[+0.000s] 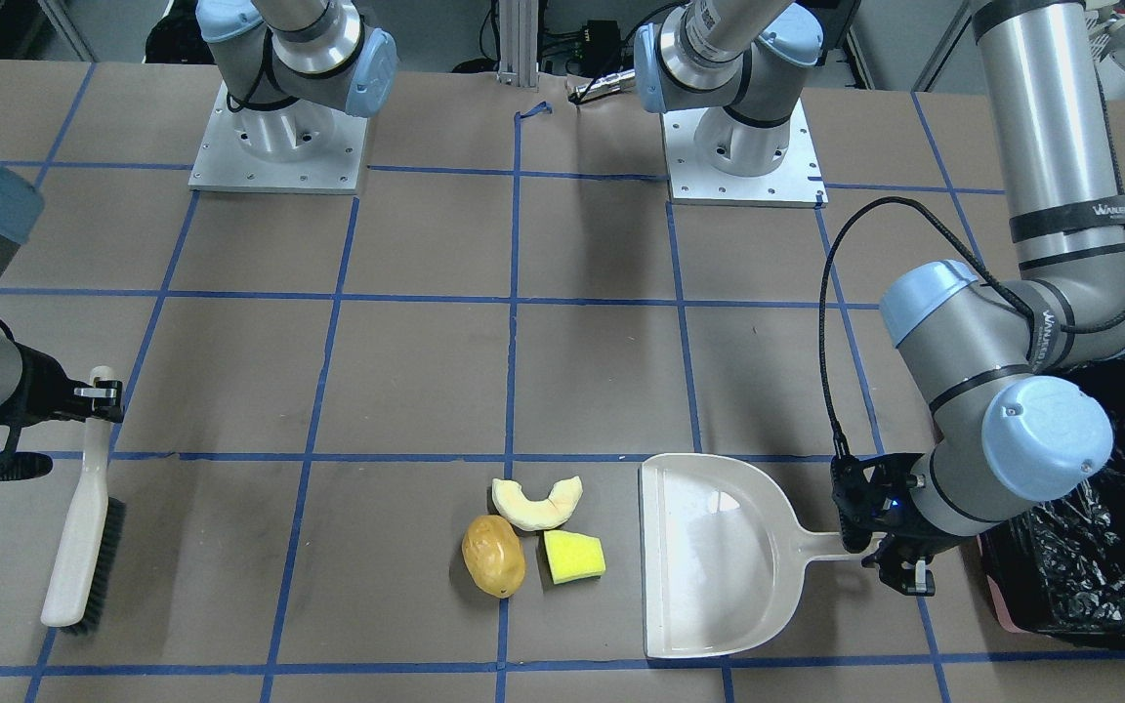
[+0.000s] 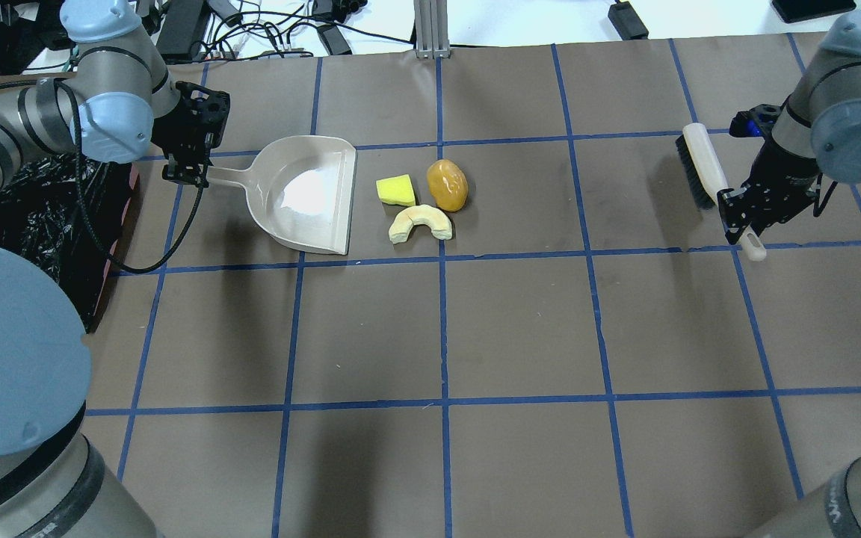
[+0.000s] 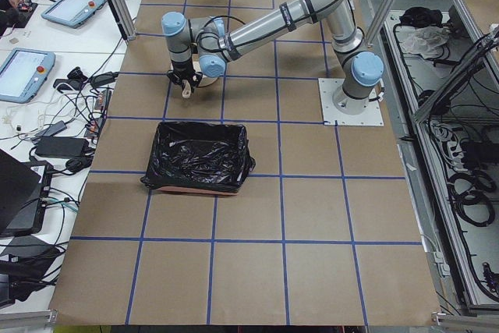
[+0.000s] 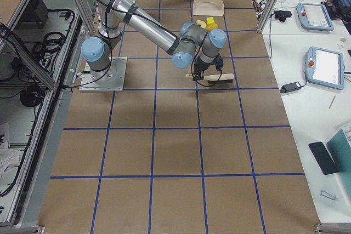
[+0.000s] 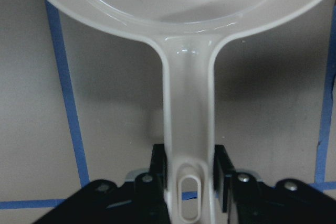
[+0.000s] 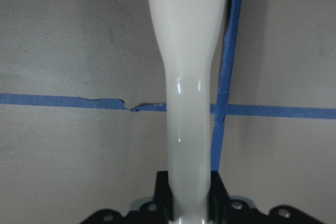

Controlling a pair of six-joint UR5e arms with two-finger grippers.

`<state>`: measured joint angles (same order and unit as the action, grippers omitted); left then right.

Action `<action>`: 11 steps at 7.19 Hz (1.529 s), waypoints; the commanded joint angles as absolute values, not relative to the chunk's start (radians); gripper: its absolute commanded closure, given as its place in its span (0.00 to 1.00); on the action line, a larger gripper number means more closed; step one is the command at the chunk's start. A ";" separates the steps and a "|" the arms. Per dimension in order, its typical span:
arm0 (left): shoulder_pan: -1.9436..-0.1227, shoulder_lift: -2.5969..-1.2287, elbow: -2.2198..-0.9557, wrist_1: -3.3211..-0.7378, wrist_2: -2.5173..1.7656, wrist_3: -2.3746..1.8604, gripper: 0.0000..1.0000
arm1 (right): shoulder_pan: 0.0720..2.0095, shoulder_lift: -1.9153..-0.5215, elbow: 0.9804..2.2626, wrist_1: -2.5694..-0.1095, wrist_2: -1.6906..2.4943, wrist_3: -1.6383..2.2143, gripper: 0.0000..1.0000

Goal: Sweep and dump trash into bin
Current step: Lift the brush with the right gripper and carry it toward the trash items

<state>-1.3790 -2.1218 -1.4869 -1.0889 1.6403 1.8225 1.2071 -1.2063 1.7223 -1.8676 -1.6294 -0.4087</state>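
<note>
Your left gripper (image 2: 185,175) clamps the dustpan (image 2: 303,194) handle and your right gripper (image 2: 735,214) clamps the brush (image 2: 699,161). The trash (image 2: 447,184) lies unswept mid-frame on the worktop (image 2: 520,321). Sweeping and dumping into the bin (image 1: 1109,557) remain.

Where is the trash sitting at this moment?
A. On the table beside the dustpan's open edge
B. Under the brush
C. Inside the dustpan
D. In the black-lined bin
A: the potato, rind and sponge lie on the table just off the open edge of the dustpan, which has nothing in it.
</note>
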 commanded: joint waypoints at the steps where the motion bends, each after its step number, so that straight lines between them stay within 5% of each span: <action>1: -1.385 -2.123 -1.485 -1.091 1.660 1.818 0.95 | 1.265 -1.216 1.714 -1.862 -1.586 -0.341 1.00; 11: -1.410 -2.121 -1.485 -1.092 1.663 1.783 0.95 | 1.701 -1.215 1.717 -1.927 -1.407 0.327 1.00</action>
